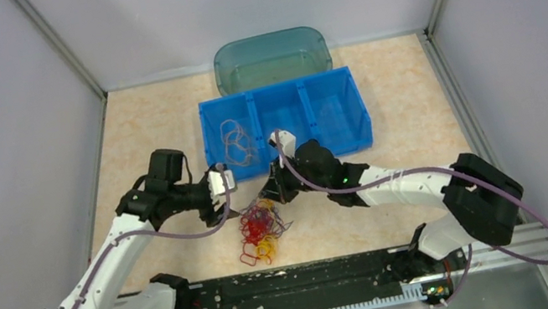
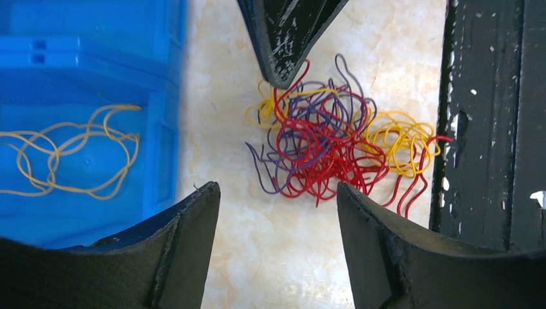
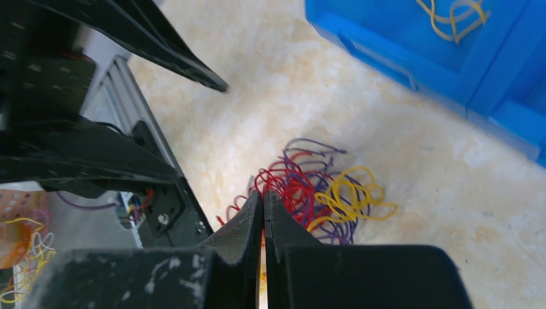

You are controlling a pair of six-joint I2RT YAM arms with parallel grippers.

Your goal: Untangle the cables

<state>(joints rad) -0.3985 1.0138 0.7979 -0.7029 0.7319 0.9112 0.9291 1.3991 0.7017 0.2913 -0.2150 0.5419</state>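
The cables [image 1: 261, 229] lie as a fist-sized clump of red, yellow and purple strands on the table, also seen in the left wrist view [image 2: 328, 138] and the right wrist view [image 3: 315, 193]. My right gripper [image 3: 264, 193] is shut, its tips [image 2: 283, 80] hovering over the clump's far edge, with a yellow sliver showing in the slit between the jaws. My left gripper [image 2: 278, 190] hangs open just left of the clump with bare table between its fingers and touches no strand. In the top view the two grippers, left [image 1: 234, 206] and right [image 1: 266, 198], flank the clump's upper end.
A blue three-compartment bin [image 1: 276, 86] stands behind the clump, with loose yellow cable loops [image 2: 64, 154] in its left compartment. A teal tub [image 1: 270, 57] sits behind the bin. The black base rail [image 2: 489, 129] runs just beyond the clump's near side. Grey walls enclose the table.
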